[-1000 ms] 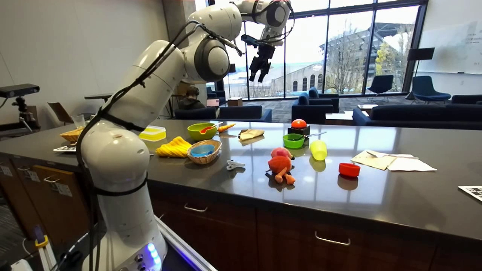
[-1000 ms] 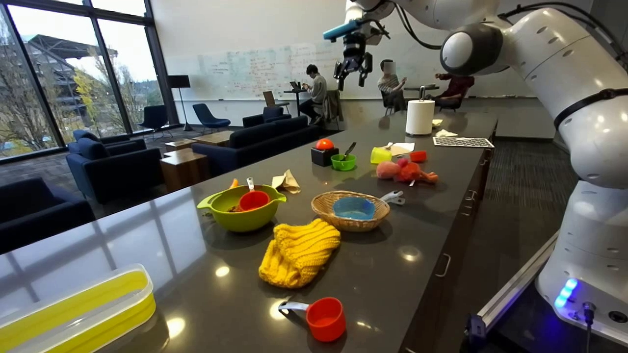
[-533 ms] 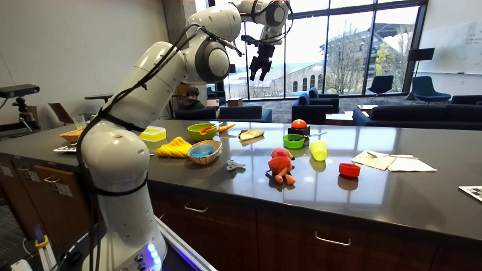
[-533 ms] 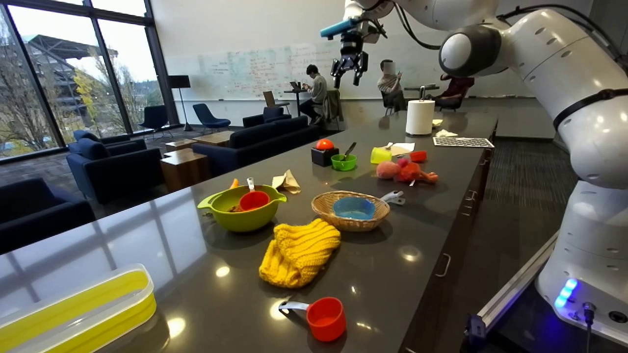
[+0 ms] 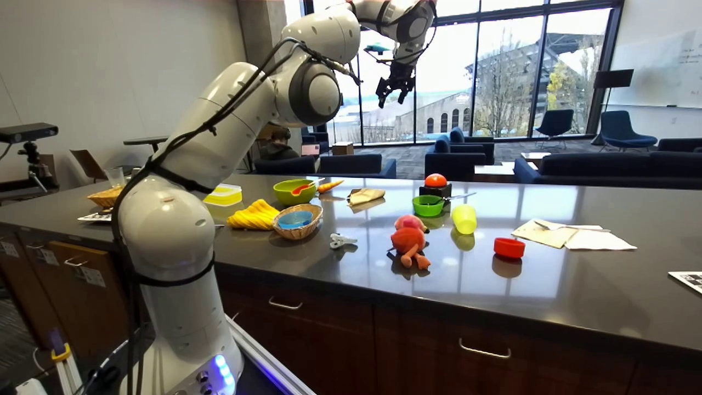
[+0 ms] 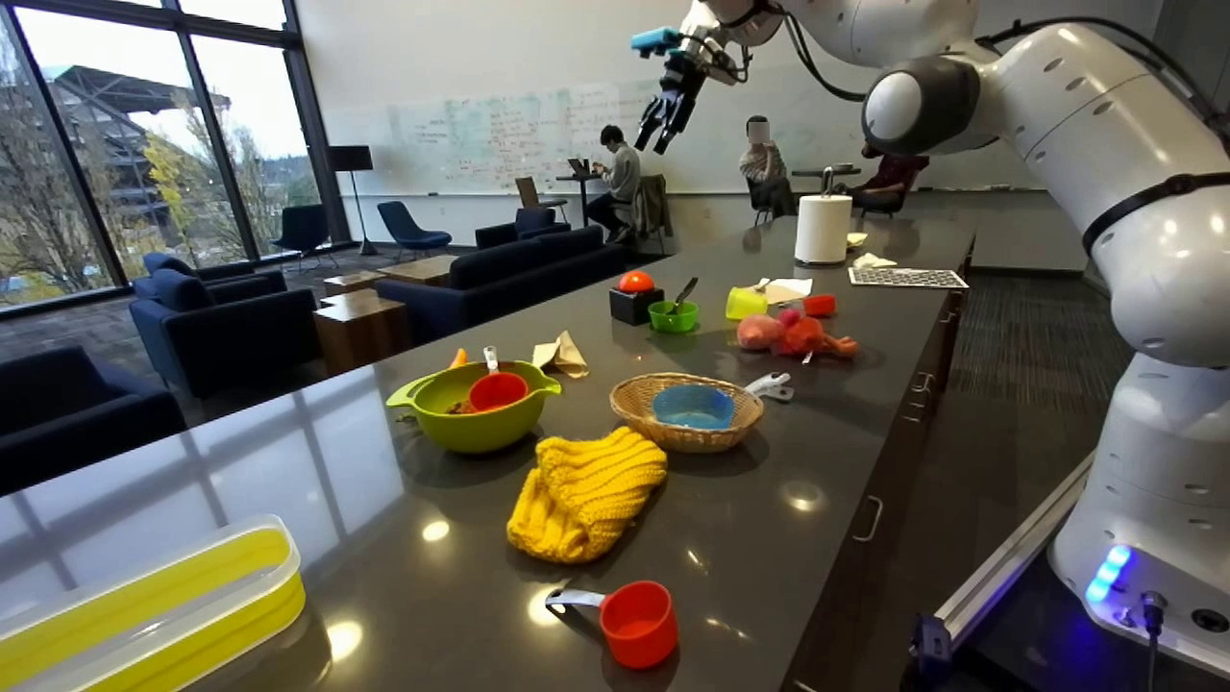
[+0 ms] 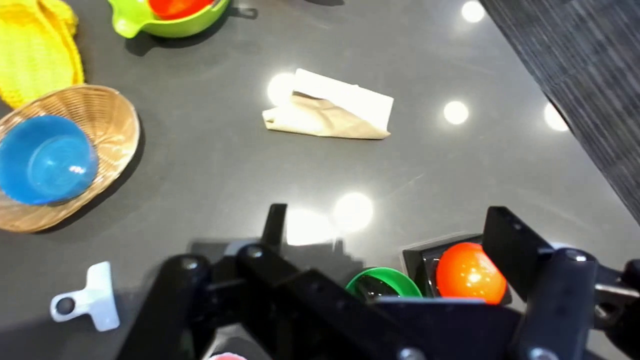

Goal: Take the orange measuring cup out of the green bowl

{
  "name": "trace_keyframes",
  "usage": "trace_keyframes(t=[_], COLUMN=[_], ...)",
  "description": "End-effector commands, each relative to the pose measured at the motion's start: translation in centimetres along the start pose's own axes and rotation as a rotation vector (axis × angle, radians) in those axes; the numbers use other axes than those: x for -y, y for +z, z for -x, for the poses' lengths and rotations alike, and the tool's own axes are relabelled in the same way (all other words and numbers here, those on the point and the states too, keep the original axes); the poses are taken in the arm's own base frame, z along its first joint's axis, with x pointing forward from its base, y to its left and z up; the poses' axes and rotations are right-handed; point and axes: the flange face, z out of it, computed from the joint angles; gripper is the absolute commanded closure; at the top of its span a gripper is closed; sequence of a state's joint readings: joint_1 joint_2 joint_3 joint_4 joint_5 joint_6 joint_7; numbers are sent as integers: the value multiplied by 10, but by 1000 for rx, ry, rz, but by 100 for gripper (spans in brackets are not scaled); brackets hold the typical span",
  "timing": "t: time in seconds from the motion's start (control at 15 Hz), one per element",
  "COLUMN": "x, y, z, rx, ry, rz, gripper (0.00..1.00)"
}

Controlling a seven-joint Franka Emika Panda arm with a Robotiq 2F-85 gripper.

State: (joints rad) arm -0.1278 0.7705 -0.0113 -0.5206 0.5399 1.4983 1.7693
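Note:
The orange measuring cup (image 6: 498, 392) rests inside the green bowl (image 6: 480, 429), its handle rising above the far rim. In an exterior view the cup (image 5: 301, 189) shows only partly over the edge of the bowl (image 5: 288, 196). At the top of the wrist view, the cup (image 7: 177, 7) and bowl (image 7: 175, 28) are cut off by the frame. High above the counter, my gripper (image 5: 391, 102) is well away from the bowl and tilted. Its jaws stand wide apart in the wrist view, with nothing held between the fingers (image 7: 274, 225).
Near the bowl are a wicker basket (image 6: 629, 408) with a blue cup (image 6: 694, 408), a yellow knitted cloth (image 6: 586, 500) and a folded napkin (image 7: 327, 112). An orange button (image 7: 470, 272) and a small green cup (image 5: 428, 207) lie below the gripper. A carrot (image 5: 330, 186) sits behind the bowl.
My gripper has shifted right and slightly up in an exterior view, and its wrist has turned and tilted. The jaws stay open. The cup and bowl have not moved.

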Motion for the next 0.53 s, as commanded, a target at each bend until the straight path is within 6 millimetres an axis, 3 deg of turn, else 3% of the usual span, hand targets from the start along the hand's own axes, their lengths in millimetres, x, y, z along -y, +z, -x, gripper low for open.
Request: trace_keyframes(t=[0.0, 0.27, 0.47], x=[25, 43, 53], y=[-20, -45, -44], z=[-35, -84, -112], rx=[56, 52, 10], ry=[143, 323, 474], rz=[-141, -271, -341], gripper=[0, 0, 0])
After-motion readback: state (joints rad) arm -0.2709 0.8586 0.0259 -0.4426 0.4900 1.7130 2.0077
